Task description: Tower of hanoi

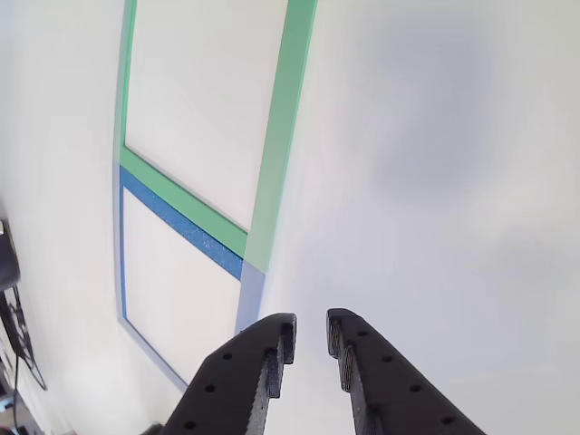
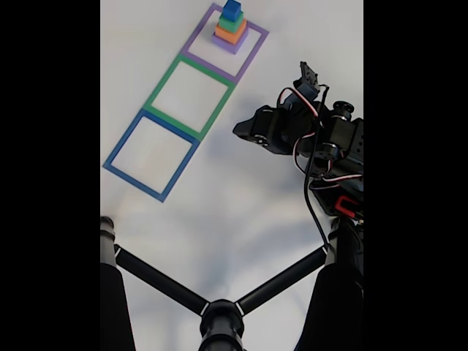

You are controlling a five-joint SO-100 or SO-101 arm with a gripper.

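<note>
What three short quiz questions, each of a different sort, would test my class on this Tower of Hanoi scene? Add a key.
1. True or false: the stack of blocks stands in the blue square.
2. Which block tops the stack? A) orange B) blue C) green
3. Fill in: the green square lies between the blue square and the ______ square.

Key:
1. False: it stands in the purple square, and the blue square holds nothing.
2. B: the blue block is on top, above green, orange and purple.
3. Purple.

Extra note: the gripper holds nothing, its jaws slightly apart.
</note>
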